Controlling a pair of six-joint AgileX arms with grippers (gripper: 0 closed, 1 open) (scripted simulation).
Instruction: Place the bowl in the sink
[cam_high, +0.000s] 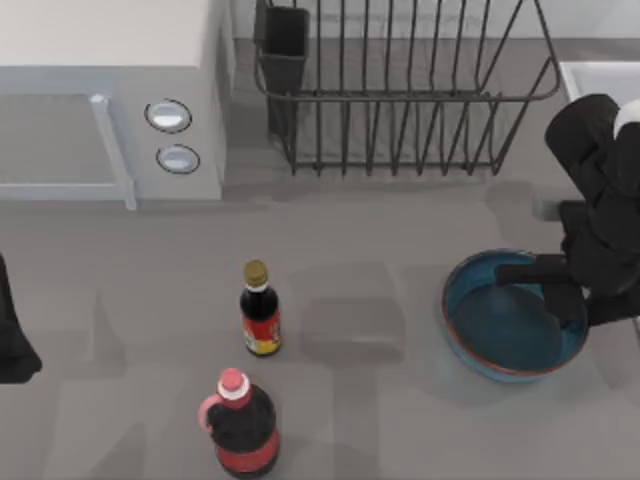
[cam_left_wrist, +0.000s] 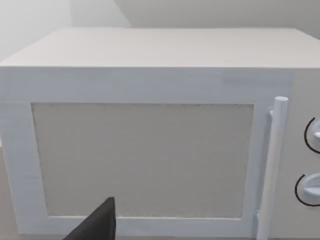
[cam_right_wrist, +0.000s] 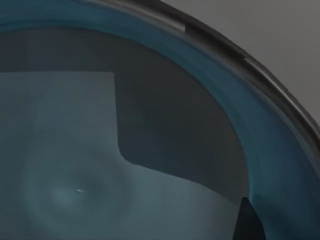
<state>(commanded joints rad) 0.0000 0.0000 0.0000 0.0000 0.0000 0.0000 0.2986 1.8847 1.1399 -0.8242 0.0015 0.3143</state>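
The blue-teal bowl (cam_high: 510, 322) with its reddish-brown rim sits on the grey table at the right. My right gripper (cam_high: 545, 290) hangs low over the bowl's right half, open, with one dark finger reaching inside it and the other outside the rim. The right wrist view looks closely into the bowl's inside (cam_right_wrist: 100, 165), its rim (cam_right_wrist: 280, 95) curving past and one fingertip (cam_right_wrist: 247, 222) showing at the edge. A corner of the white sink (cam_high: 600, 75) shows at the far right, behind the right arm. My left arm (cam_high: 12, 345) is parked at the table's left edge.
A black wire dish rack (cam_high: 400, 90) stands at the back, left of the sink. A white microwave (cam_high: 110, 100) (cam_left_wrist: 150, 150) occupies the back left. Two dark bottles, one gold-capped (cam_high: 260, 312) and one red-capped (cam_high: 240, 425), stand in the front middle.
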